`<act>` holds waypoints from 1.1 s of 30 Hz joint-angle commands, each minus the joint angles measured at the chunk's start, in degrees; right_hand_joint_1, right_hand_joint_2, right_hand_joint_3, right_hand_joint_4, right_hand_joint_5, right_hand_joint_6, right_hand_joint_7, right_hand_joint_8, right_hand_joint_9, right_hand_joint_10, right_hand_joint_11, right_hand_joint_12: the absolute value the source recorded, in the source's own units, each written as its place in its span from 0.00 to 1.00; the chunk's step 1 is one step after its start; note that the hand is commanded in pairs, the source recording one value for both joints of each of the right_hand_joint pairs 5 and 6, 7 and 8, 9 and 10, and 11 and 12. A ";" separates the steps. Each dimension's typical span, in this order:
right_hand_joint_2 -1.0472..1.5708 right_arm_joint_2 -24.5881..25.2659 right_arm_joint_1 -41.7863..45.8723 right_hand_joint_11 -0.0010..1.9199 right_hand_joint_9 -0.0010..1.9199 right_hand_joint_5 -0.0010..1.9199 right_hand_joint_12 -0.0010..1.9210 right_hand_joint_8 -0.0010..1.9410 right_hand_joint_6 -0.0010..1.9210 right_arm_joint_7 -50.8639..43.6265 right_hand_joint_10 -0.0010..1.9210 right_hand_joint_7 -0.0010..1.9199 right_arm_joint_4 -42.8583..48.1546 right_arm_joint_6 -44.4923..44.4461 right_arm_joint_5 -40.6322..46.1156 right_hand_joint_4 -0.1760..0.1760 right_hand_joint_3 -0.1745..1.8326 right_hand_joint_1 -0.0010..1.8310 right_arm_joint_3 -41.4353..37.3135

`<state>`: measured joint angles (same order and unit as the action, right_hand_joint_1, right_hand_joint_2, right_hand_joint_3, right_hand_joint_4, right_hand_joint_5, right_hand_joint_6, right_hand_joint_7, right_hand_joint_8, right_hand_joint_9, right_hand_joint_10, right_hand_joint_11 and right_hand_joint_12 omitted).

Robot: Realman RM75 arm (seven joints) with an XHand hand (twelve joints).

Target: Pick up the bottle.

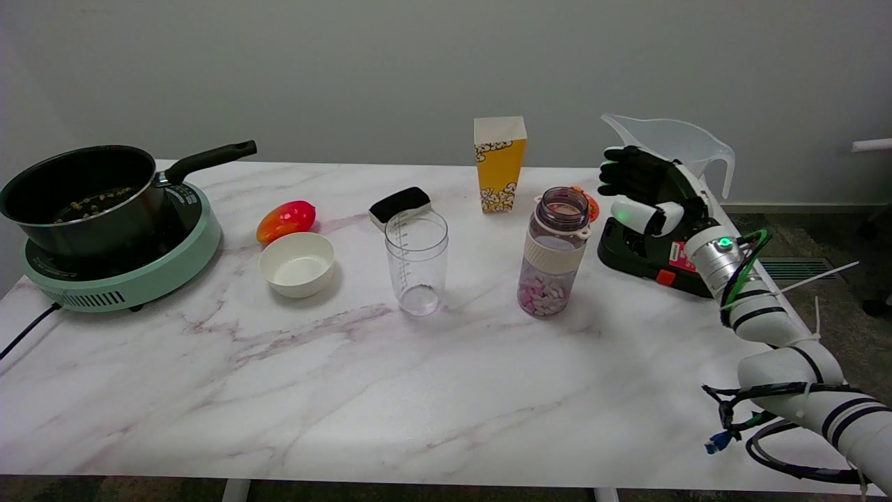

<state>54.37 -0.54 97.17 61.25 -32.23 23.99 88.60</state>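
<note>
One open bottle (555, 251) stands upright left of the right hand (648, 199), whose fingers (617, 171) are spread, empty, apart from it.

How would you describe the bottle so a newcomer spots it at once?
On the marble table, look right of centre, just left of the raised robot hand. The bottle stands there, lidless. Unlike the empty measuring cup to its left, it has a cream band and holds pink and white pieces.

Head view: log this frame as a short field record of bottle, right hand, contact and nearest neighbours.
bottle: clear plastic bottle with cream band, lid off, upright, pink and white pieces at bottom
right hand: black-and-white hand raised to the bottle's right, holding nothing
contact: none, visible gap
left neighbour: clear measuring cup
behind: yellow popcorn box
surface: white marble-pattern table
</note>
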 commanded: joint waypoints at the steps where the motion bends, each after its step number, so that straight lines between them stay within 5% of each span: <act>1: 0.27 4.22 -0.49 0.40 0.36 0.33 0.40 0.38 0.33 -5.20 0.36 0.38 -2.23 -2.55 -0.54 0.50 0.70 0.66 1.95; 21: 0.24 0.40 9.76 0.42 0.37 0.24 0.42 0.37 0.24 0.71 0.37 0.37 4.08 -5.37 -0.22 0.50 0.68 0.66 -0.96; 27: 0.21 0.96 11.72 0.30 0.32 0.21 0.30 0.36 0.21 1.20 0.32 0.36 5.44 -5.83 -0.22 0.50 0.72 0.65 -0.75; 33: 0.18 0.98 12.77 0.28 0.26 0.18 0.28 0.33 0.18 0.66 0.26 0.33 5.87 -6.09 -0.78 0.50 0.70 0.64 -0.38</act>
<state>55.58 7.19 97.06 63.89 -37.35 23.64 88.36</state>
